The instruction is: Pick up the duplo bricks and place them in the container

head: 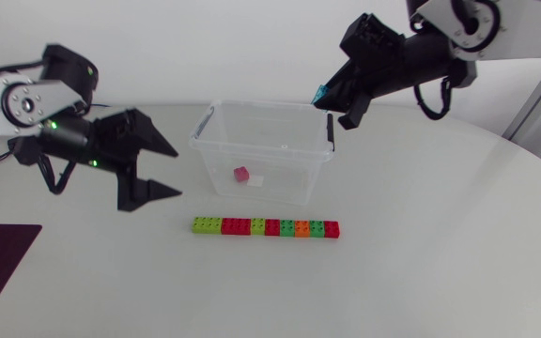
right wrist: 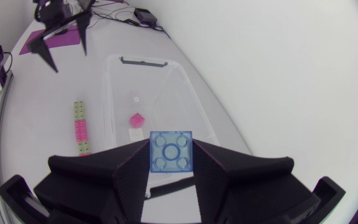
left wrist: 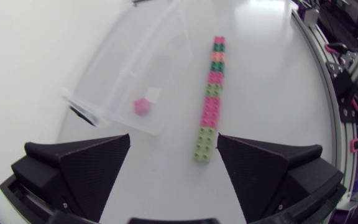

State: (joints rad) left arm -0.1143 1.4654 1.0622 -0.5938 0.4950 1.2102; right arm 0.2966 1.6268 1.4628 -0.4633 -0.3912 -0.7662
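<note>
Blue brick (right wrist: 171,151), clamped in right end effector (right wrist: 171,158), at container (head: 252,150) 2 o'clock corner; best carried inward before release. Left end effector (head: 177,171): wide, empty.

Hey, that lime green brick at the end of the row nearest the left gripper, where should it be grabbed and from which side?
Probably across its two long sides, from straight above. The lime green brick lies flat, studs up; those sides are bare, while one short end butts against the red brick. The open left gripper is closest.
</note>
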